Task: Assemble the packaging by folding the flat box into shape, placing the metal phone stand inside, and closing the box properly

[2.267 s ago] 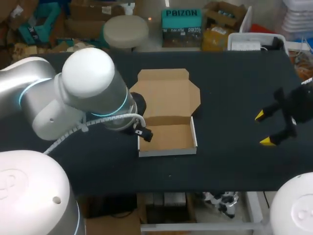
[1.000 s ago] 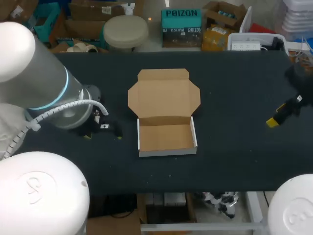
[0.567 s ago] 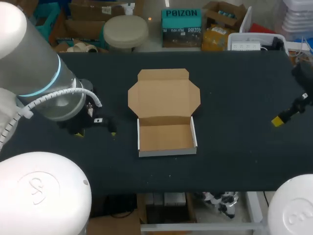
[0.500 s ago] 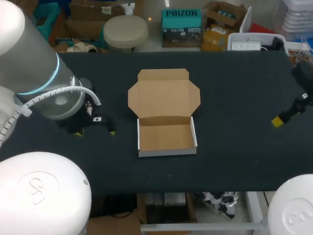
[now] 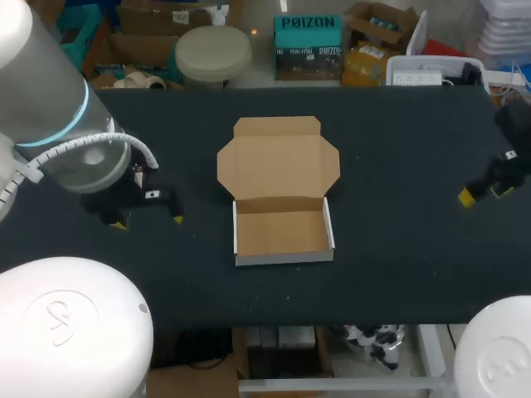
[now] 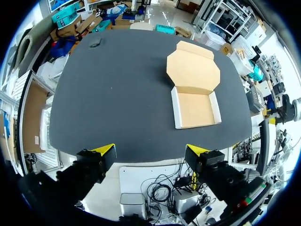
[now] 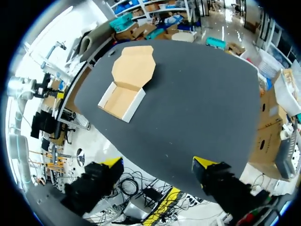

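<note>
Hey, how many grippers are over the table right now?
2. The left gripper hangs left of the cardboard box, open; the right gripper hangs near the right edge of the table, also open.

A dark, matte worktop (image 5: 398, 249) is seen, and one open cardboard box (image 5: 280, 201) is laid on it around the middle. The box's shallow tray (image 5: 282, 234), white on its outer walls, is set upright. Its brown lid (image 5: 279, 162) is spread flat on the worktop behind the tray. A small dark object (image 6: 95, 42) is seen well apart from the box, past the lid's side, near a worktop corner.
</note>
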### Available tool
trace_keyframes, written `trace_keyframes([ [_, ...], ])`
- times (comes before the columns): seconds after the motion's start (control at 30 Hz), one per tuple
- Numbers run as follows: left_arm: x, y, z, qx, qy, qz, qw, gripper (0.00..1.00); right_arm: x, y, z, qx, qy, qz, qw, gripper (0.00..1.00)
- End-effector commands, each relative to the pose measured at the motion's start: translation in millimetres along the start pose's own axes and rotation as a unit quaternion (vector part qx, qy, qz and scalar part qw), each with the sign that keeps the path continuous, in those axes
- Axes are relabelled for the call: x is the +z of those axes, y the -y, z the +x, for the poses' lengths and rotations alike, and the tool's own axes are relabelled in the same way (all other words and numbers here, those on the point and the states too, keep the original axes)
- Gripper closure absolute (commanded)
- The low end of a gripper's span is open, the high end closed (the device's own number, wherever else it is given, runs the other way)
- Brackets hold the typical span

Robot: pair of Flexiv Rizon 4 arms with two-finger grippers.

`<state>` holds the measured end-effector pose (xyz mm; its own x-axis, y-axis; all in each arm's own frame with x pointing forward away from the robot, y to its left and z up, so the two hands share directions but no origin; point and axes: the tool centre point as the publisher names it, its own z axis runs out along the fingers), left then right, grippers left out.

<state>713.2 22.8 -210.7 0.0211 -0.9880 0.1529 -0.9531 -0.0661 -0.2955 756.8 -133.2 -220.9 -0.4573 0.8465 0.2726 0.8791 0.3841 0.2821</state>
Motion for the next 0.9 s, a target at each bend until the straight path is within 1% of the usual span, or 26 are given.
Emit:
trace_keyframes([
  [0.03,3.6,7.7,4.1,-0.005,0.007,-0.003,1.000,0.00,-0.1,0.5,4.4,0.016,0.023,-0.006,1.000,0.00],
  [0.2,4.9,11.8,1.1,-0.008,0.007,-0.004,1.000,0.00,-3.5,-0.7,4.9,0.024,0.022,-0.014,0.999,0.00],
  [0.37,7.7,15.0,-0.9,0.004,0.005,-0.010,1.000,0.00,-1.0,-1.2,6.9,0.030,0.022,-0.012,0.999,0.00],
  [0.6,9.7,18.1,-3.4,0.004,0.007,-0.012,1.000,0.00,-0.9,-1.0,5.4,0.049,0.028,-0.017,0.998,0.00],
  [0.9,16.8,21.5,-5.4,0.003,0.013,-0.020,1.000,0.00,-0.7,-1.0,5.1,0.048,0.028,-0.019,0.998,0.00],
])
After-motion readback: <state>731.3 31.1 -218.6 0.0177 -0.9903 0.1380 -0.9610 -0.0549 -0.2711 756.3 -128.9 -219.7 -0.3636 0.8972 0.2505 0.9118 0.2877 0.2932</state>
